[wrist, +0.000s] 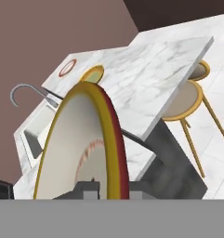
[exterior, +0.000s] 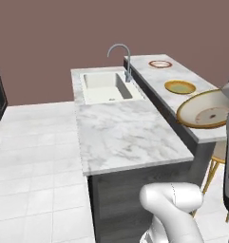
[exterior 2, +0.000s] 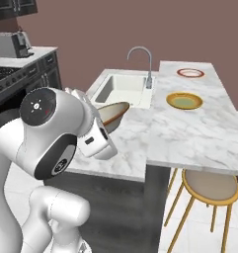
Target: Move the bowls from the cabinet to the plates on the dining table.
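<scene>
Cream bowl (exterior: 206, 110) with a tan rim hangs tilted in the air over the near end of the marble desk (exterior: 130, 133), clamped by its rim in the gripper (wrist: 102, 188). Two plates (exterior 2: 184, 101) lie farther along, near the sink (exterior: 106, 87).

The near half of the raised marble worktop (exterior 2: 199, 133) lies bare, with open room above it. Farther along sit a yellow-rimmed plate (exterior 2: 184, 101) and a red-rimmed plate (exterior 2: 190, 73), well apart. The tall tap (exterior 2: 142, 62) rises beside the sink (exterior 2: 123, 89), left of the plates. Stools (exterior 2: 209, 190) stand under the near edge.
</scene>
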### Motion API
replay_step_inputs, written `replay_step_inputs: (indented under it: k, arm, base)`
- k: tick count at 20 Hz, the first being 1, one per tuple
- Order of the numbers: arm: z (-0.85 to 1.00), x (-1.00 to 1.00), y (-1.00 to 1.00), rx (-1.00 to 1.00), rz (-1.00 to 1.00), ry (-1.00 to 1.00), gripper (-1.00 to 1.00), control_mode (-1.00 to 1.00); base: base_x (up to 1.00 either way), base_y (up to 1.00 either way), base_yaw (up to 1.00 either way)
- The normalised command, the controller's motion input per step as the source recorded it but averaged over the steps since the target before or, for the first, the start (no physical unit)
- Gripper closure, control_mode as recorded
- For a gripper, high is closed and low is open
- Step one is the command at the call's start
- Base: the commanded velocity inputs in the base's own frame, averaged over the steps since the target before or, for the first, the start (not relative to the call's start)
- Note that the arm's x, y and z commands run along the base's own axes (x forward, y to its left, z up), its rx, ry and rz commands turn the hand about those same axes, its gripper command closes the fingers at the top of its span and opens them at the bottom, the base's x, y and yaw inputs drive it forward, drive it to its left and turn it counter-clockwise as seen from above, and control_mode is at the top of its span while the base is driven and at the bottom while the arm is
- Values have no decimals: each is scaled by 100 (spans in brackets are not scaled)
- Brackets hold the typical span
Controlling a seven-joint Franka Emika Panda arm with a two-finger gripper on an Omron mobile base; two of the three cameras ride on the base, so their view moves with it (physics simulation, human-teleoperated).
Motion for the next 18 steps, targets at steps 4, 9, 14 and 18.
replay_step_inputs:
  k: [4,9,14,18]
  arm:
    - [0,0,0,0,0,0,100,100]
    - [0,0,0,0,0,0,100,100]
    - [0,0,0,0,0,0,100,100]
    - [0,0,0,0,0,0,100,100]
  base:
    - [0,-13,-26]
    - [0,-1,0]
    - [10,-14,0]
    - [25,-47,0]
